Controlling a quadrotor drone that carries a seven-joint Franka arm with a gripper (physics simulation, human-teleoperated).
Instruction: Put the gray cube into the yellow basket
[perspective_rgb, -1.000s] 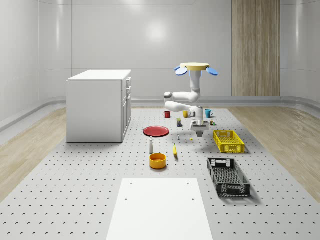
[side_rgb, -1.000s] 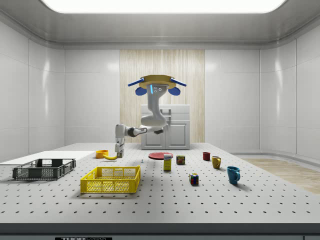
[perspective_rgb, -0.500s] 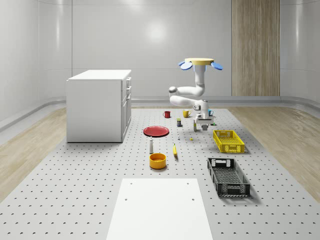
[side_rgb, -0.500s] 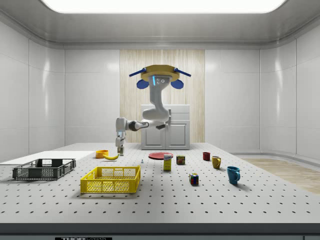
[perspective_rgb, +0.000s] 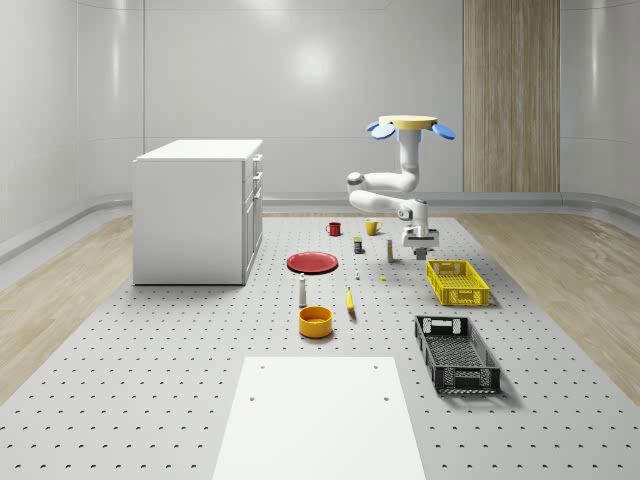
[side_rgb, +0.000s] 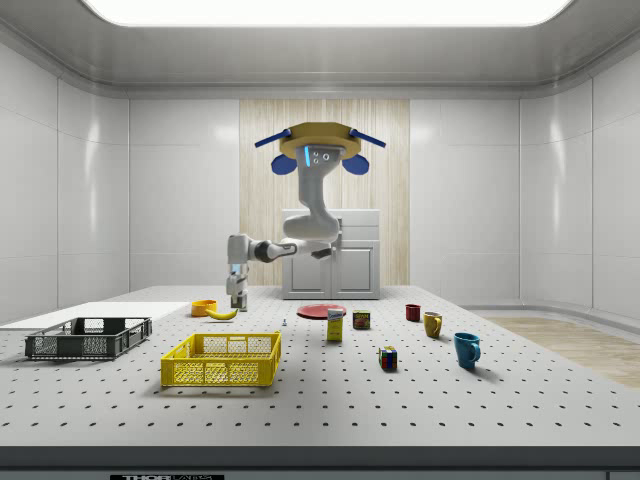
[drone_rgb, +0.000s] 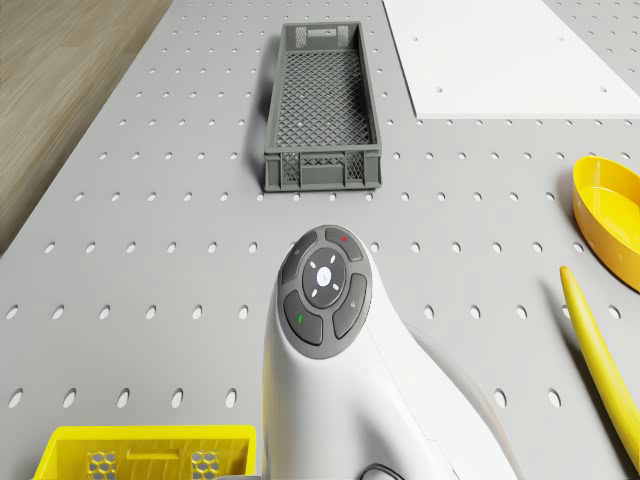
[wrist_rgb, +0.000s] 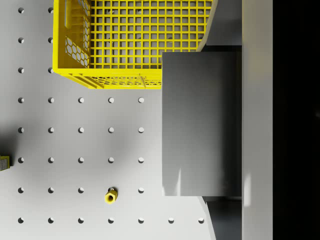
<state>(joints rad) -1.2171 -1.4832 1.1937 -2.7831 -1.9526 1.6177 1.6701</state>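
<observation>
Count of items on tabletop:
- Baskets: 2, being one yellow basket (perspective_rgb: 457, 282) and one dark basket (perspective_rgb: 456, 354).
- Mugs: 3, being red mug (side_rgb: 413, 312), yellow mug (side_rgb: 433, 324) and blue mug (side_rgb: 466, 349).
- Cans and boxes: 2, being yellow box (side_rgb: 335, 326) and dark can (side_rgb: 361, 319).
- Cubes: 2, being one gray cube (wrist_rgb: 200, 120) and one multicoloured puzzle cube (side_rgb: 388, 358).
- Red plate (perspective_rgb: 313, 262): 1.
- Orange bowl (perspective_rgb: 315, 321): 1.
- Banana (perspective_rgb: 350, 300): 1.
- Small yellow nut (wrist_rgb: 111, 195): 1.
- Small upright white item (perspective_rgb: 302, 291): 1, kind not resolved.
- White cabinet (perspective_rgb: 195, 210): 1.
- White panel (perspective_rgb: 320, 415): 1.
</observation>
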